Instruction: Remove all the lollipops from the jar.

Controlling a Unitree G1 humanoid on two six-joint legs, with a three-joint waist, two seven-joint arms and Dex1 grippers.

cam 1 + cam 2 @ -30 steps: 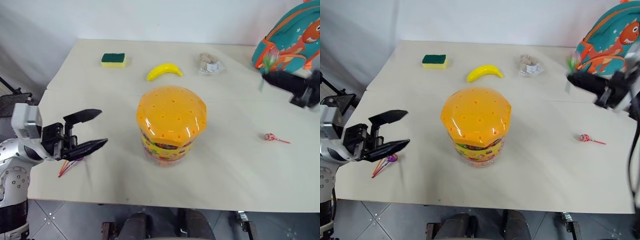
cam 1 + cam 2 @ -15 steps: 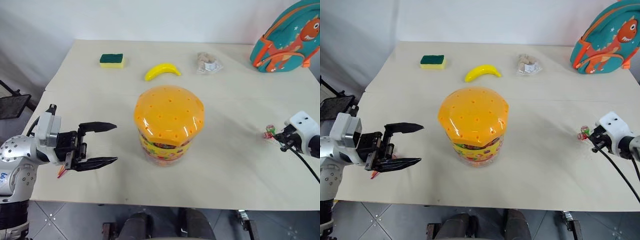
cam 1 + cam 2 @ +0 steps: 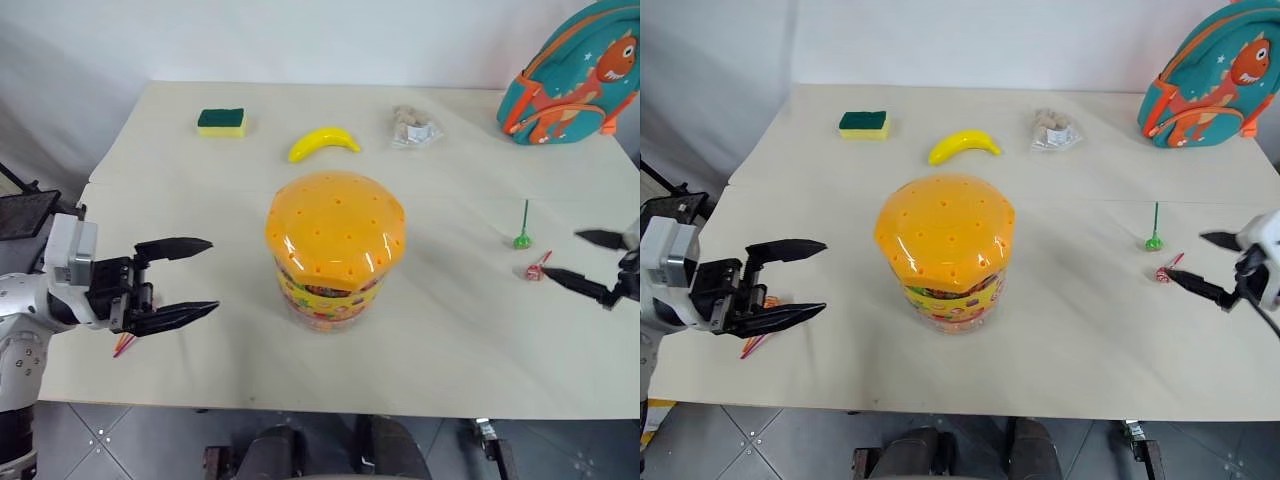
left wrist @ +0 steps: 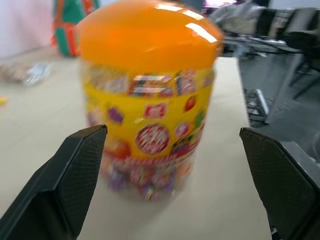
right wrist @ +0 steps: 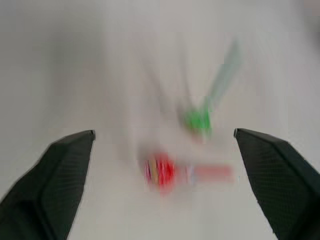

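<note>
While the left gripper hovers over the table's left front part with its two black fingers spread wide and nothing between them, it points toward the jar. Just under and behind that gripper, thin orange and pink sticks lie on the table near the front edge; the candy heads they carry are hidden behind the fingers, so their colours cannot be told. The left wrist view looks straight at the jar, which stands between the two parted fingers but well apart from them.

At the table's middle the jar stands upright, its domed orange lid with small holes on top, the printed candy label below.

Behind it, along the far side, lie a green-and-yellow sponge, a yellow banana and a clear bag of brownish snacks. A teal backpack with an orange dinosaur sits at the far right corner.

On the right part of the table a green lollipop lies with its stick pointing away, and a red lollipop lies just beside it, nearer the front. The right gripper is at the right edge, its fingers wide apart and empty, the red lollipop just off the tip of its nearer finger.
</note>
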